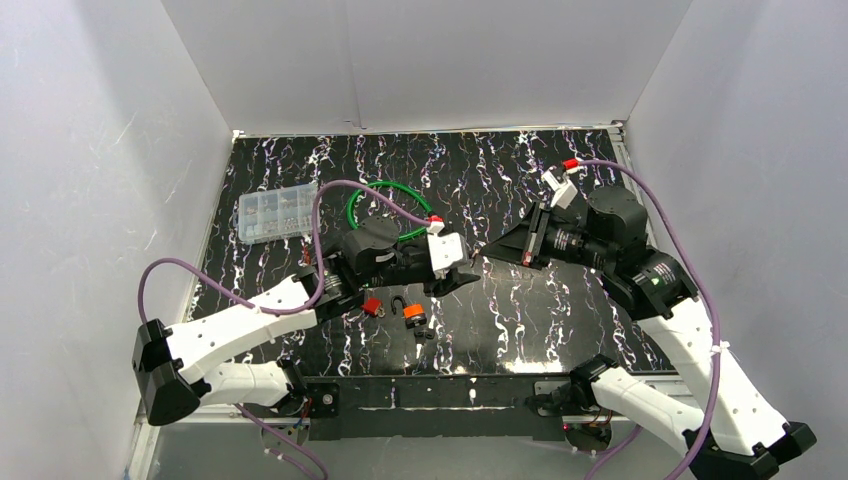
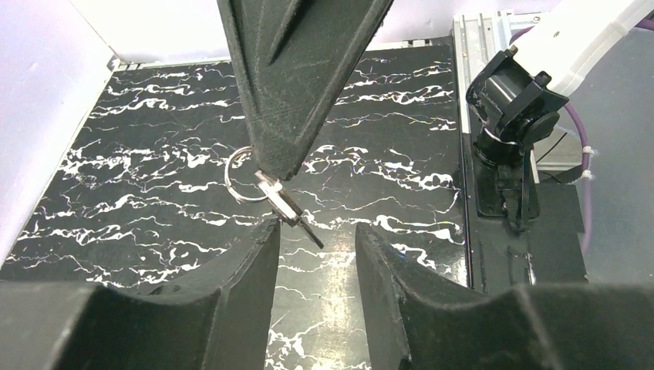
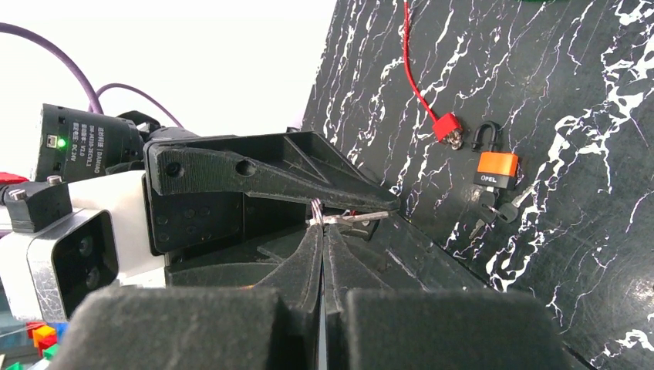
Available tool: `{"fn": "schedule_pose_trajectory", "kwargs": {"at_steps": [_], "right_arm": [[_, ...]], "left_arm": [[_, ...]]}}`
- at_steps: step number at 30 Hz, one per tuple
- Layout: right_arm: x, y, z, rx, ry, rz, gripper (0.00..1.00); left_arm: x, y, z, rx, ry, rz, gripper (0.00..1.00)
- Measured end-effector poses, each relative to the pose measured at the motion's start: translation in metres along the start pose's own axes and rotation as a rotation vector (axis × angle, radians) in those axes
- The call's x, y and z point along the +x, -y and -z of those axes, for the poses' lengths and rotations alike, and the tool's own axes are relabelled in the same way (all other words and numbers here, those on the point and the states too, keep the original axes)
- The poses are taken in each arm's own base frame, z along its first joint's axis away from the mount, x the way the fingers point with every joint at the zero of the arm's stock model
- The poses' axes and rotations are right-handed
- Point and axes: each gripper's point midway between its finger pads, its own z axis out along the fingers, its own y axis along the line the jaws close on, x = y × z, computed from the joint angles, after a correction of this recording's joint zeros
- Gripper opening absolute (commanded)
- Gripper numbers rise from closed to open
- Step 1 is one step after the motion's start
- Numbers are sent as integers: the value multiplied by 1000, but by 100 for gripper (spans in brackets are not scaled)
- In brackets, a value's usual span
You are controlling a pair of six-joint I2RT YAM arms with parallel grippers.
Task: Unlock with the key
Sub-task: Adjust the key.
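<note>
My right gripper (image 1: 487, 250) hangs above the middle of the table, shut on a small silver key (image 2: 289, 208) by its head, with the key ring (image 2: 239, 176) dangling beside it. The key's blade points down toward my left gripper (image 2: 316, 235). That gripper is open, and the blade tip sits between its fingers. In the right wrist view the key (image 3: 362, 217) sticks out past the closed right gripper (image 3: 324, 223). An orange padlock (image 1: 413, 316) lies on the table below the left gripper (image 1: 470, 272), and it shows again in the right wrist view (image 3: 496, 169).
A red lock (image 1: 372, 306) on a red cable lies left of the orange padlock. Spare keys (image 3: 493, 210) rest beside the padlock. A clear parts box (image 1: 277, 213) and a green cable loop (image 1: 385, 205) sit at the back left. White walls enclose the black marbled table (image 1: 520, 320).
</note>
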Motion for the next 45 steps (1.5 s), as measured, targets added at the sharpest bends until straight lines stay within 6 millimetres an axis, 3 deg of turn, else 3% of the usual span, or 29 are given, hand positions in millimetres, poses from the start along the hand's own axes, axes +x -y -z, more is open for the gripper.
{"fn": "schedule_pose_trajectory", "kwargs": {"at_steps": [3,13,19,20,21,22,23,25,28,35,42,45], "right_arm": [[1,1,-2,6,3,-3,1],[1,1,-1,12,17,-3,1],[5,2,4,19,21,0,2],[5,2,5,20,20,1,8],[6,2,6,22,19,2,20],[8,3,7,24,17,3,43],[9,3,8,26,14,5,57],[11,5,11,36,14,19,68],[16,10,17,50,4,72,74],[23,-9,35,-55,-4,275,77],[32,-17,42,-162,-2,433,57],[33,-16,40,-169,-12,466,54]], "left_arm": [[0,1,-1,-4,-4,0,38],[2,-14,-2,-85,-28,-2,1],[1,-15,-1,-88,-37,-2,0],[1,-14,-1,-81,-37,-1,0],[0,-12,-1,-73,-37,1,0],[0,-11,-1,-64,-39,3,0],[0,-8,0,-49,-43,6,0],[0,-2,1,-13,-56,13,0],[-2,10,1,63,-79,30,0],[-15,31,0,289,-144,171,0],[-9,32,-8,412,-226,395,0],[-7,35,-9,445,-255,450,0]]}}
